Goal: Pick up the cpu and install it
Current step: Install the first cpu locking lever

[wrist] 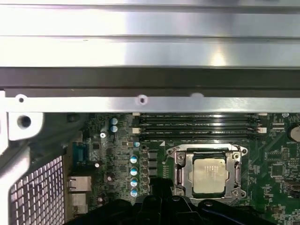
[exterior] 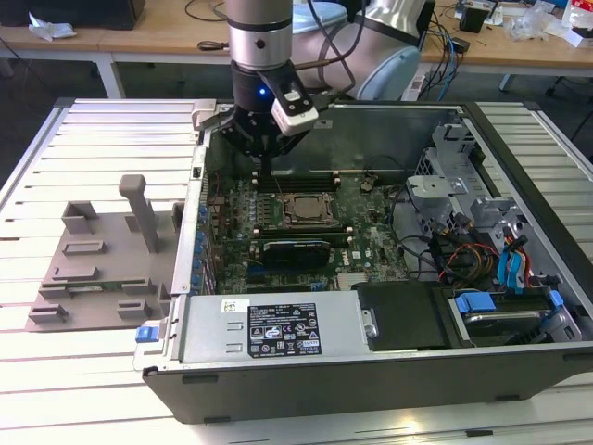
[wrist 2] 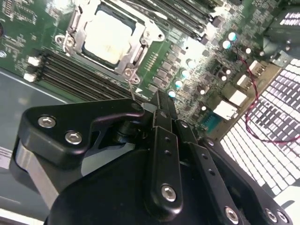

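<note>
One robot arm is hanging over one opened computer case (exterior: 371,352) lying flat on a slatted metal worktop (exterior: 102,148), its black pincer (exterior: 264,167) hovering just above the green motherboard (exterior: 371,199) near the case's far wall. The single cpu (wrist: 210,175) is sitting inside the metal-framed socket (wrist: 180,169) at the board's centre, its pale silvery top facing up and nothing touching it; in the second wrist view the cpu (wrist 2: 108,36) is showing ahead of the fingertips, apart from them. The pincer (wrist 2: 158,101) is looking closed down to a narrow point with nothing between its fingers, though the tips are partly lost against the dark housing. Dark memory slots (wrist: 197,125) are running alongside the socket, too tightly packed to count surely. One grey plastic holder tray is lying on the worktop at the exterior view's left. One blue-tabbed drive bay (exterior: 505,311) is sitting at the exterior view's right.
</note>
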Tool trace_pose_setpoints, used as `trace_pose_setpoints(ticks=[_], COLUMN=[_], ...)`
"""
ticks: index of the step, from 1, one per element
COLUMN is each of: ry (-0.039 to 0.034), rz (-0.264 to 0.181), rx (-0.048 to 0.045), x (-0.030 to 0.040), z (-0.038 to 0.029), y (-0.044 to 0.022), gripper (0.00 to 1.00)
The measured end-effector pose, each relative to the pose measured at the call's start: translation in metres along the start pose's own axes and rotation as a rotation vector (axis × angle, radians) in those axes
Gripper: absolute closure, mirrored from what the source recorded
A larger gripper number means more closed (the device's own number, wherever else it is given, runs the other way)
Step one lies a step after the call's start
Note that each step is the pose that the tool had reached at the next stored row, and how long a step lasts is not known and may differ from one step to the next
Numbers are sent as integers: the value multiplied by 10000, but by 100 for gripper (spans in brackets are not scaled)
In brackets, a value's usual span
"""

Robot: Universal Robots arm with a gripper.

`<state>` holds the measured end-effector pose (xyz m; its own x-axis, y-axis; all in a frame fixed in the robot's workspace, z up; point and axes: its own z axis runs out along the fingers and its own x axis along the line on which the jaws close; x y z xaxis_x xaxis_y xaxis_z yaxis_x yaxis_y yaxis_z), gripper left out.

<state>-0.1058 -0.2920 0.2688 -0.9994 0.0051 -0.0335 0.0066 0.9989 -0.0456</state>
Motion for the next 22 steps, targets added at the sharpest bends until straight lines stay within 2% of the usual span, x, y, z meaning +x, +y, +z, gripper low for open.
trace_pose_setpoints(ticks=[1, 3, 7, 12, 13, 14, 22], ry=[-1, 1, 1, 0, -1, 2, 4], rz=[2, 2, 2, 1, -2, 2, 1], rx=[-1, 1, -2, -12, -13, -12, -12], x=[37, 60, 67, 67, 57, 17, -126], z=[1, 2, 24, 65, 81, 89, 95], y=[11, 25, 103, 137, 146, 158, 160], gripper=[89, 89, 89, 89, 89, 89, 89])
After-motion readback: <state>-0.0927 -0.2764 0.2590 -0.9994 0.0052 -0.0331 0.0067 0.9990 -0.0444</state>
